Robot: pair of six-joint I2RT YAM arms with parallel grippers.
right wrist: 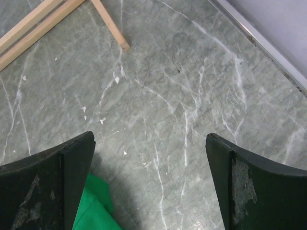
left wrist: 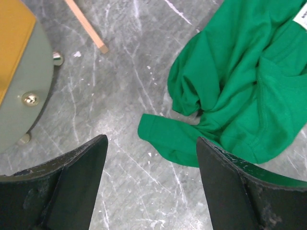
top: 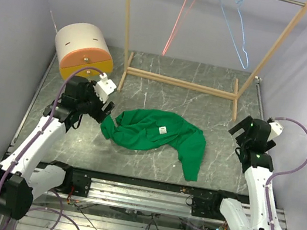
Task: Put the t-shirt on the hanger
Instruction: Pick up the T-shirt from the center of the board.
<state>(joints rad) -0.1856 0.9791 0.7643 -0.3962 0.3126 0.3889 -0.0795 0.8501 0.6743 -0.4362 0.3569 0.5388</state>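
The bright green t-shirt [top: 160,135] lies crumpled on the grey marbled table [top: 164,87], its white label facing up. The light blue wire hanger [top: 235,28] hangs from the wooden rack's top rail at the back. My left gripper [top: 104,113] is open at the shirt's left edge; in the left wrist view the shirt [left wrist: 240,91] lies just ahead of the open gripper [left wrist: 151,141], a sleeve nearest. My right gripper [top: 237,131] is open and empty to the right of the shirt; its wrist view shows only a green corner [right wrist: 93,211] by the left finger.
A wooden garment rack [top: 180,83] stands at the back, with a pink-red wire hanger [top: 182,13] hanging left of the blue one. A round cream and orange drum [top: 84,50] sits at the back left, close to my left arm.
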